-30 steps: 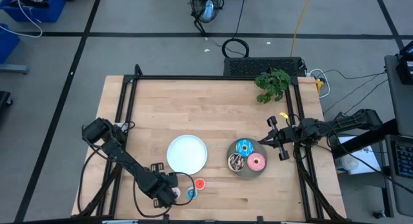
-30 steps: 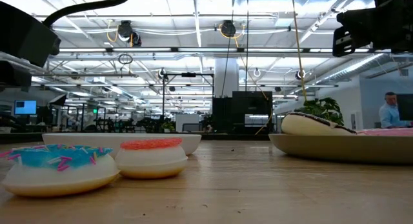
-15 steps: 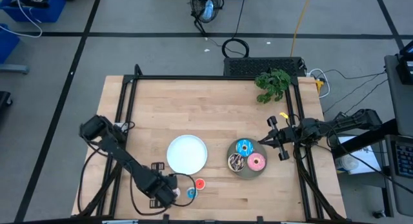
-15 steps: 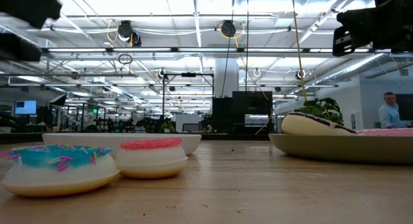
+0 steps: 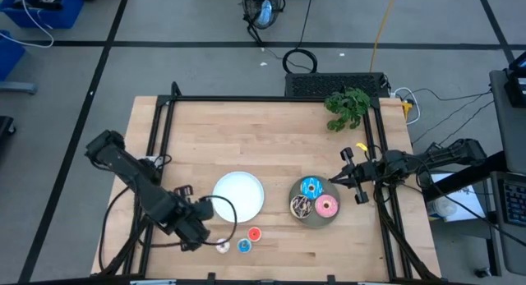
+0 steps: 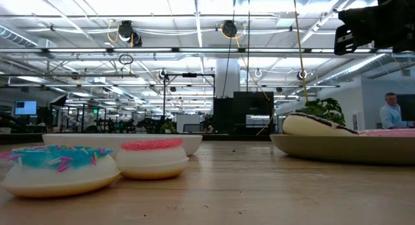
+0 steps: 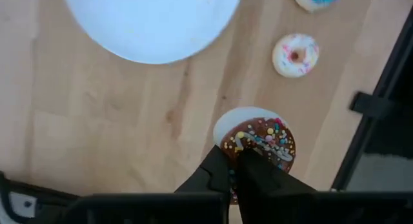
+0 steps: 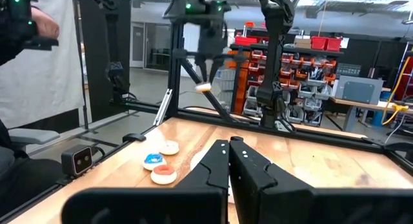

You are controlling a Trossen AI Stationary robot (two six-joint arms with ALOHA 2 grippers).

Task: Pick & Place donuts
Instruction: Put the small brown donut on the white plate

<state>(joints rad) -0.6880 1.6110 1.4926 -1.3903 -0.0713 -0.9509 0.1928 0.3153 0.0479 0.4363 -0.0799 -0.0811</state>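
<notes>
My left gripper (image 5: 200,222) is shut on a tiny brown sprinkled donut (image 7: 259,141), raised above the table left of the white plate (image 5: 238,195); it also shows in the right wrist view (image 8: 203,87). Tiny white (image 5: 223,246), blue (image 5: 243,245) and red (image 5: 253,233) donuts lie flat on the table near its front edge. Larger blue (image 5: 311,186), pink (image 5: 327,206) and dark (image 5: 301,206) donuts lie on the grey plate (image 5: 315,221). My right gripper (image 8: 229,153) is shut and empty beside that plate's right rim. My left gripper pinches the brown donut's ring at one side (image 7: 242,153) between its two fingers. The fingers come from above, pointing down. The donut is lifted clear of the table and sits tilted, its sprinkled top and a strip of its white underside (image 7: 226,121) showing.
A black frame rail (image 5: 156,145) runs along the table's left side and another (image 5: 380,153) along its right. A green plant (image 5: 347,107) stands at the far right corner. Bare wood lies beyond the plates. A person (image 6: 391,111) shows far off in the room.
My left gripper has risen from the table's near edge beside the tiny donuts and gone toward the table's left and far side. Its arm has passed out of the low view. The white donut, which the gripper covered before, now shows.
</notes>
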